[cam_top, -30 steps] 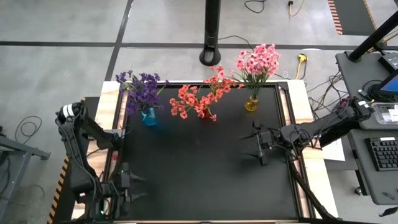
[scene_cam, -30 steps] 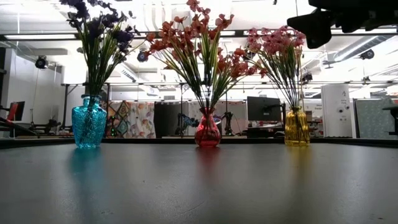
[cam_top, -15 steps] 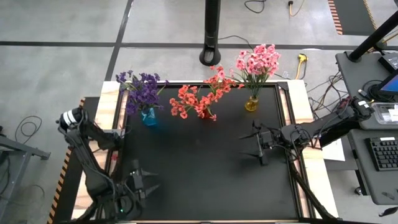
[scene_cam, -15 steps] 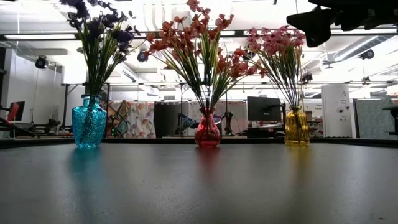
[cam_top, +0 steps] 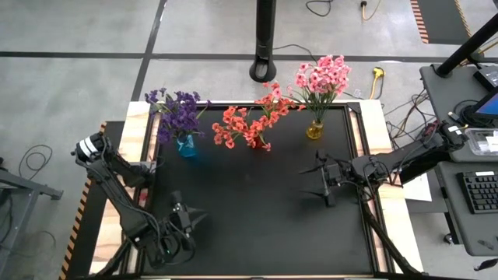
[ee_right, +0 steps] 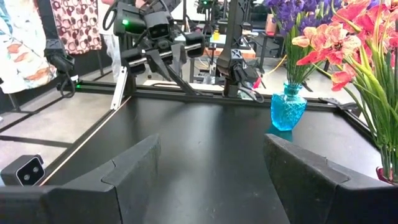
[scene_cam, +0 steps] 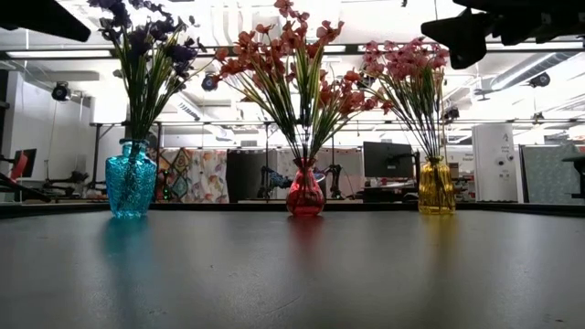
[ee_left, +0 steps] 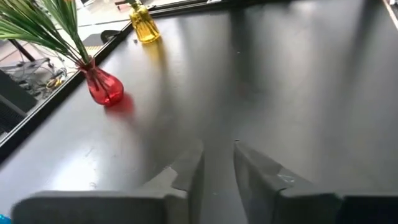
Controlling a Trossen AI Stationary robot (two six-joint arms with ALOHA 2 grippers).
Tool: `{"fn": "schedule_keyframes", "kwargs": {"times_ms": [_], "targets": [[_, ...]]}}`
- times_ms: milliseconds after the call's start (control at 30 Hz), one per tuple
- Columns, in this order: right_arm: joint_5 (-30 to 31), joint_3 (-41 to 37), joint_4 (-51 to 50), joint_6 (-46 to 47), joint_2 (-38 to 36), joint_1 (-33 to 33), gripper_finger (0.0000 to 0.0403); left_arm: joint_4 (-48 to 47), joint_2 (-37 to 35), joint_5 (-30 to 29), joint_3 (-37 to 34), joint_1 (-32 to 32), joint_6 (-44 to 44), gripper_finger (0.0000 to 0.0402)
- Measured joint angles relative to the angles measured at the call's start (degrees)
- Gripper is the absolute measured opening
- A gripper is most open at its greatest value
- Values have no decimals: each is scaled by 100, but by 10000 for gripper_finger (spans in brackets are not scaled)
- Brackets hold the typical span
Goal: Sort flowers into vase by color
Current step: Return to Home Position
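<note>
Three vases stand on their bases along the far edge of the black table (cam_top: 257, 233). A blue vase (cam_top: 186, 145) holds purple flowers (cam_top: 177, 109), a red vase (cam_top: 254, 142) coral-red flowers (cam_top: 253, 120), and a yellow vase (cam_top: 314, 130) pink flowers (cam_top: 320, 76). Each sprig's stem sticks into its vase's neck. My left gripper (cam_top: 201, 218) hovers over the near left of the table; its fingers (ee_left: 219, 146) stand a narrow gap apart with nothing between them. My right gripper (cam_top: 317, 180) waits open over the right side, also holding nothing (ee_right: 211, 146).
A black pole's base (cam_top: 263, 70) stands on the floor just beyond the far edge. A desk with a keyboard (cam_top: 478, 190) sits right of the table. The dark tabletop between the two grippers and in front of the vases lies bare.
My left gripper has swung from the near left corner toward the table's right and a little toward the far edge, over the black top. Its fingers have drawn closer together. The right arm and the vases have kept still.
</note>
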Motion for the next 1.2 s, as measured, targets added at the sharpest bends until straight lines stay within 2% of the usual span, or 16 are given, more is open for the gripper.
{"fn": "schedule_keyframes", "kwargs": {"times_ms": [167,267,433,533,600,767,1033,1200], "targets": [[3,2,1,22,0,0,274,443,0,31,-101,83,98,18],[5,2,1,56,0,0,274,1536,-2,383,-282,183,440,4],[48,2,22,46,-1,-4,274,4697,131,1945,-878,582,2654,1],[51,2,99,33,-2,-4,274,5946,121,2735,-1298,875,3760,0],[51,2,127,53,-2,-4,274,6115,-2,2878,-1577,1016,4037,0],[49,2,119,161,-2,-2,274,6211,-659,2894,-2417,1150,4093,0],[50,2,132,149,-2,-4,274,6770,-2334,2894,-3886,1175,4158,0],[49,2,154,52,-2,-4,274,6868,-3263,2891,-4488,1361,4353,0]]}}
